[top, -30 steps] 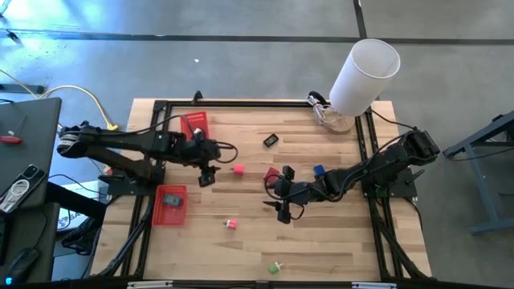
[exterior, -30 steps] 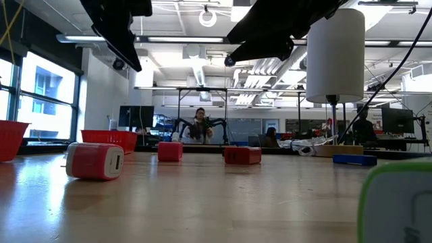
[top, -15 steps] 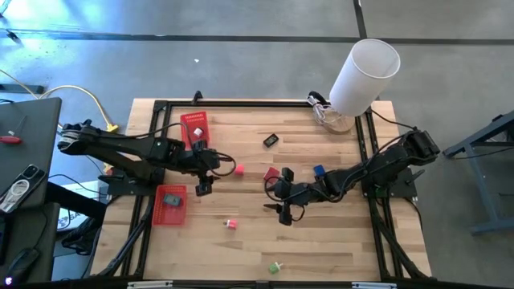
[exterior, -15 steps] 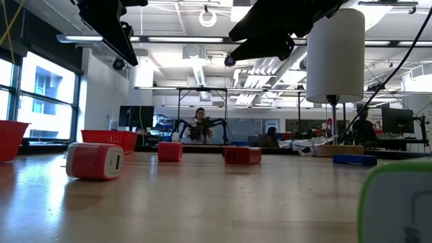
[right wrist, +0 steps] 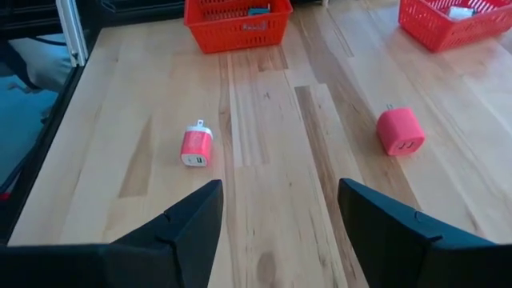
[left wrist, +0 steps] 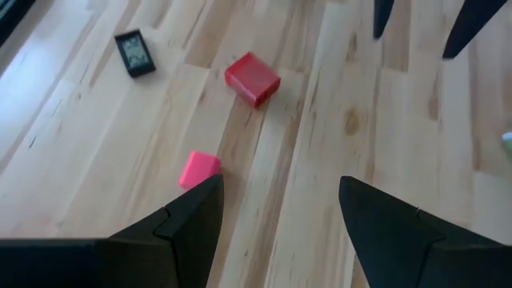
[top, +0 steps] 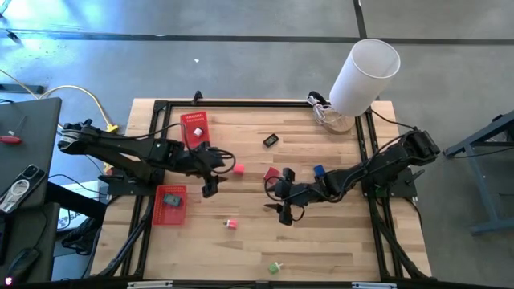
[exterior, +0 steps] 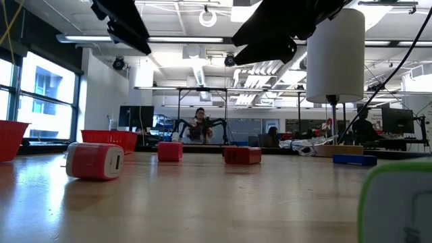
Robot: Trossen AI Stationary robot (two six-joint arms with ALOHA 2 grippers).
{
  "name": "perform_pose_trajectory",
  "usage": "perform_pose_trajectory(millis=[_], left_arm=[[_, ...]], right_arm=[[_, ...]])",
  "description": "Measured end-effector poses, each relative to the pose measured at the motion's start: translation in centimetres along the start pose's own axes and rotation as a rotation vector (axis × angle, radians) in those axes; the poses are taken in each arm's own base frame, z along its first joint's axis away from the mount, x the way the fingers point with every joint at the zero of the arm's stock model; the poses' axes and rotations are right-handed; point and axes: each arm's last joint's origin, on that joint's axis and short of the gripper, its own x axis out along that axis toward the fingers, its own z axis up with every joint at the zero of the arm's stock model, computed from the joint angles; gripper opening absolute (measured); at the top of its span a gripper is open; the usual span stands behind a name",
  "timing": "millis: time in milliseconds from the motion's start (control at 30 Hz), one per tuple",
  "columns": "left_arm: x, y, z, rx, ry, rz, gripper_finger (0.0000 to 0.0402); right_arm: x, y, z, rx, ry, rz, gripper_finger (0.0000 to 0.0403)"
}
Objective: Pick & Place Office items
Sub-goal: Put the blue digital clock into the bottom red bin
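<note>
Surface: pale wooden plank table (top: 321, 241); grey concrete floor around; open workshop room behind.

Left gripper (top: 210, 187): fingers spread wide, empty; small pink block (left wrist: 199, 169) just ahead of its fingertips, red cube (left wrist: 253, 78) farther.

Right gripper (top: 282, 210): fingers wide apart, empty; pink-and-white plug piece (right wrist: 195, 146) lies ahead of them, round pink piece (right wrist: 400, 130) alongside.

green piece (exterior: 399, 202): blurred, cut off | basket (exterior: 12, 138): cut off
</note>
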Motion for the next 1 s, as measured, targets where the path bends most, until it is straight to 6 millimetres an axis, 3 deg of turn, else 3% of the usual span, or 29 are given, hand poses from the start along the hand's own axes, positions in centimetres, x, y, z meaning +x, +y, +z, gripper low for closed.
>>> perform_pose_trajectory(millis=[400,1000], left_arm=[[-0.1,-0.1,2.0,-0.063,-0.191,-0.05,0.0238],[0.7,2.1,3.3,-0.132,-0.254,0.019,0.0238]], right_arm=[[0.0,-0.1,-0.3,0.046,0.026,-0.01,0.0236],[0.0,-0.1,-0.3,0.044,0.03,-0.012,0.0236]])
